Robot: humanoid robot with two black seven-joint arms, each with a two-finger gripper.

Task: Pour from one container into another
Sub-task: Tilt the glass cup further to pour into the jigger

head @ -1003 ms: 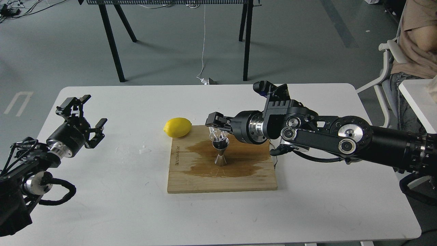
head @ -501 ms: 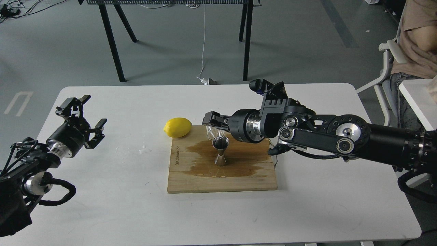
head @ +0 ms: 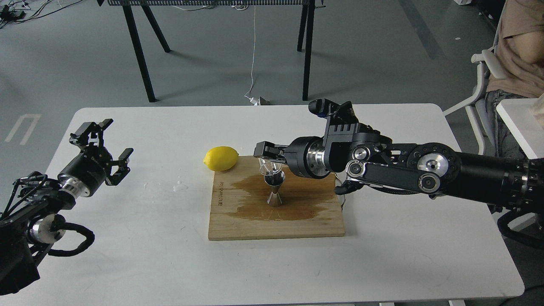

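The cup (head: 267,167) is held tipped over the jigger (head: 274,189), its mouth turned down and toward the near right, so that its rim lies just above the jigger's open top; whether the two touch cannot be told. The cup's long axis is seen to slant, neither upright nor level. The jigger is stood upright on its lower cone, its long axis vertical, near the middle of the board (head: 238,225), slightly toward the far side.

The cup is gripped by the right claw (head: 266,153), which is closed on it from the right, the fingers pointing left and the cup hanging just below them. The right arm is stretched in level from the right edge across the worktop (head: 382,255).

A wide dark wet stain (head: 297,199) is spread over the board around the jigger's foot and out to the right. A line of small writing is printed along the board's left edge, running up the side; it is too small to be read.

A lemon (head: 221,158) is laid at the board's far left corner, touching or just beside it. A few drops (head: 180,185) are seen on the worktop left of the board.

The left claw (head: 102,146) is held well apart at the left, fingers spread wide, with nothing in it.
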